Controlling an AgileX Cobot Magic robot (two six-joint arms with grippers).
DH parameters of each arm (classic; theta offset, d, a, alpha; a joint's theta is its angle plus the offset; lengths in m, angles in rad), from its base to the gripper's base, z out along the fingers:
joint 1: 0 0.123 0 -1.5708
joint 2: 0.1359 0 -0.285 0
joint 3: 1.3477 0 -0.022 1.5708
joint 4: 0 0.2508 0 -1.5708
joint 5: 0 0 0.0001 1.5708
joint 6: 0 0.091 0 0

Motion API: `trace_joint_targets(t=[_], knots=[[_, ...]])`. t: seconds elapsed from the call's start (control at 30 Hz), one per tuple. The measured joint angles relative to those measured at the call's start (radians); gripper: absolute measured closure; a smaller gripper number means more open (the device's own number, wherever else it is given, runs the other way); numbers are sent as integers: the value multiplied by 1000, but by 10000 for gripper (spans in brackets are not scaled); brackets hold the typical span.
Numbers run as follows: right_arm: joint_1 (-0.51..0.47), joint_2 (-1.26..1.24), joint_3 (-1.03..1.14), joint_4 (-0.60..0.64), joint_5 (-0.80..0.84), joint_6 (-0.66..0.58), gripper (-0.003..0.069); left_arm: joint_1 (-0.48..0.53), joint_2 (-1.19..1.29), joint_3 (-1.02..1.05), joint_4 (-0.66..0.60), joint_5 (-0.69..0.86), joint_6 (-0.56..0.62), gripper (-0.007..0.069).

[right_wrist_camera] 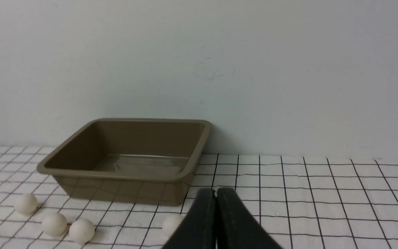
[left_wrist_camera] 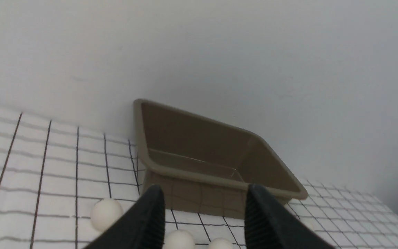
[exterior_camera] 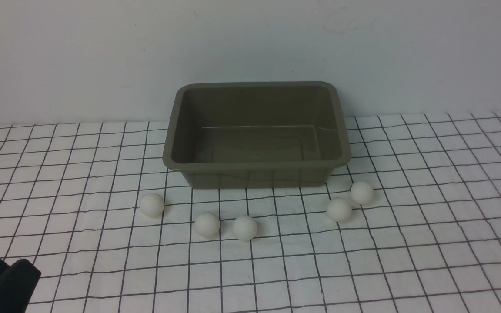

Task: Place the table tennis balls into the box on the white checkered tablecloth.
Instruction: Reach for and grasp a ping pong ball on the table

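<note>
Table tennis balls (exterior_camera: 245,228), five small matte white plastic spheres, lie loose on the white checkered tablecloth (exterior_camera: 407,269). Nearest, at the cloth's near-left corner, the black left tool (left_wrist_camera: 205,195) stands partly open and empty. The black right tool (right_wrist_camera: 215,194) is closed on nothing. Open cloth separates the left tool from the balls, three to the left and two to the right. Just behind them sits one olive-grey rectangular plastic box (exterior_camera: 255,166), close to the pale wall.

Box (exterior_camera: 255,177) at the back of the tablecloth (exterior_camera: 407,261), five balls (exterior_camera: 245,228) in a loose row before it
</note>
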Motion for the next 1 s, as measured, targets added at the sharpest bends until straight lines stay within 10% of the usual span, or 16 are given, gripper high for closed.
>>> trace_joint_targets(t=[1.0], knots=[[0,243,0,126,5,-178,669,0,437,-356,706,329,73,336]])
